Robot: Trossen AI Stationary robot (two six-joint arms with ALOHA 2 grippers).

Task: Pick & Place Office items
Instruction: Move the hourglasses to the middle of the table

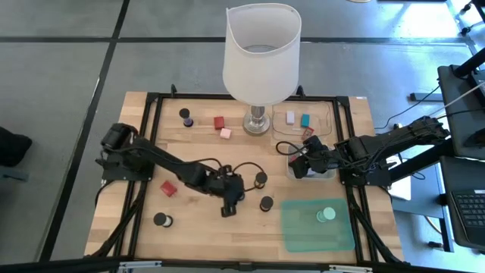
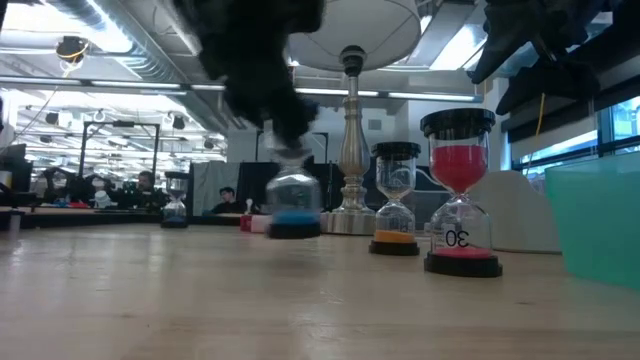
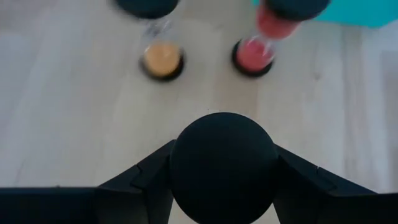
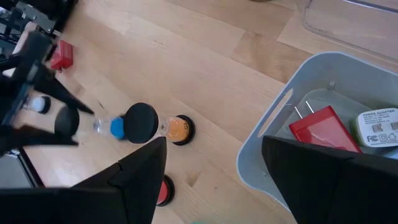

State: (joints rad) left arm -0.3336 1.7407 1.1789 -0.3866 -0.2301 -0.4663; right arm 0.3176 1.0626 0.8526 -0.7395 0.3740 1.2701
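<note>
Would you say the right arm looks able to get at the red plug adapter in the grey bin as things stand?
Probably yes. The right gripper hangs above the grey bin with its fingers open. The red adapter lies uncovered next to a white adapter, and nothing but the right arm crosses the bin's open top.

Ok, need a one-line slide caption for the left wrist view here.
Left gripper shut on a black-capped hourglass; orange-sand hourglass and red-sand hourglass stand beyond on the wooden table.

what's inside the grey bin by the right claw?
The grey bin holds a red plug adapter and a white power adapter. The right claw covers the bin's near part, so anything lying there is hidden.
</note>
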